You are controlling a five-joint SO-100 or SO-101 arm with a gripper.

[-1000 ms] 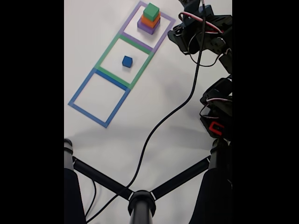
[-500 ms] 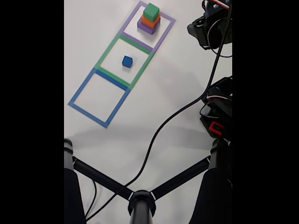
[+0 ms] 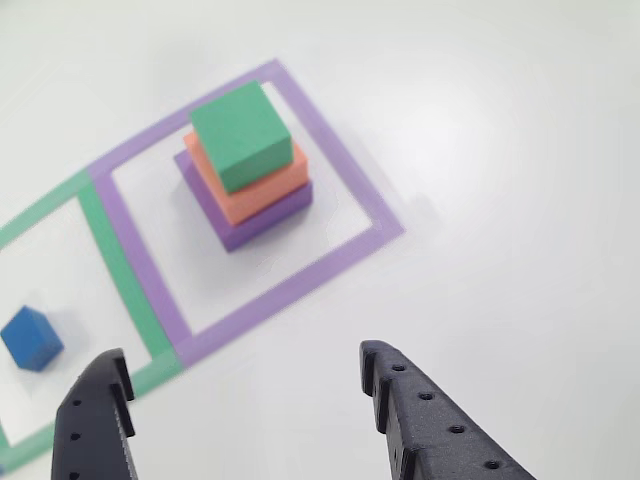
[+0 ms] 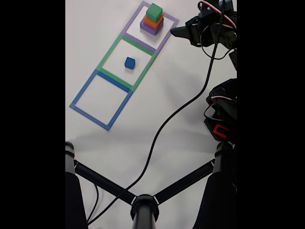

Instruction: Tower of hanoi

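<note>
In the other view we see the black two-finger gripper (image 3: 240, 385) nearest the lens, its perforated plastic fingers (image 3: 430, 425) spread wide apart with nothing between them, hanging over bare white table (image 3: 500, 200). Just beyond the fingertips runs the near edge of the purple tape square (image 3: 290, 290); the gripper sits outside it, not touching any block. To the left, inside the green tape square (image 3: 120, 265), we see the small blue foam cube (image 3: 32, 338) alone on the table, well apart from the others. Farther back, inside the purple tape square, we see the stack: largest flat purple foam block (image 3: 265, 220) on the table, salmon-orange foam block (image 3: 255, 190) on it, green foam block (image 3: 240, 135) on top, edges slightly rotated against each other. In the fixed view we see a black camera stand (image 4: 143, 205) closest, then a black cable (image 4: 167, 124) curving across the table up to the arm. Next comes the empty blue tape square (image 4: 78, 95), then the green one (image 4: 107, 55) holding the blue cube (image 4: 129, 62), then the purple one (image 4: 167, 36) with the stack, purple block (image 4: 148, 29), orange (image 4: 152, 22), green (image 4: 154, 11). The gripper (image 4: 178, 31) points left toward the stack from just right of the purple tape; from here we cannot tell the finger gap.
</note>
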